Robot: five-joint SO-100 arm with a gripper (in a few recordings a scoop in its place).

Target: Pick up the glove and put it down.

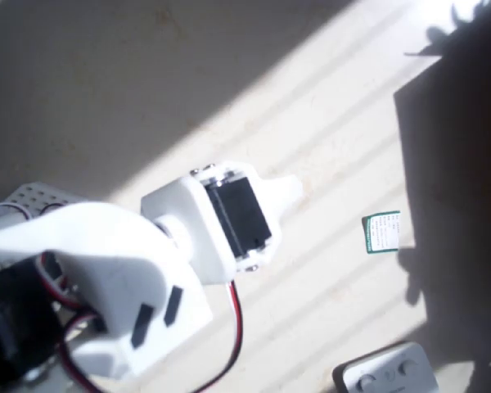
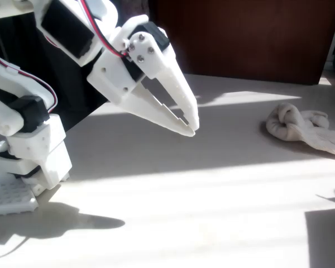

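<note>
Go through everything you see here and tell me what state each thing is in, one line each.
gripper: shut, holding nothing, raised off the table.
glove: crumpled, lying on the table, apart from the gripper.
green-and-white card: lying flat.
grey-white device: lying buttons up, cut off by the picture's edge.

White arm [image 2: 72, 33] reaching out from its base [image 2: 36, 156], hand [image 2: 191, 124] angled downward, raised clear of the desk [image 2: 173, 212], fingers nearly together, nothing between them
</note>
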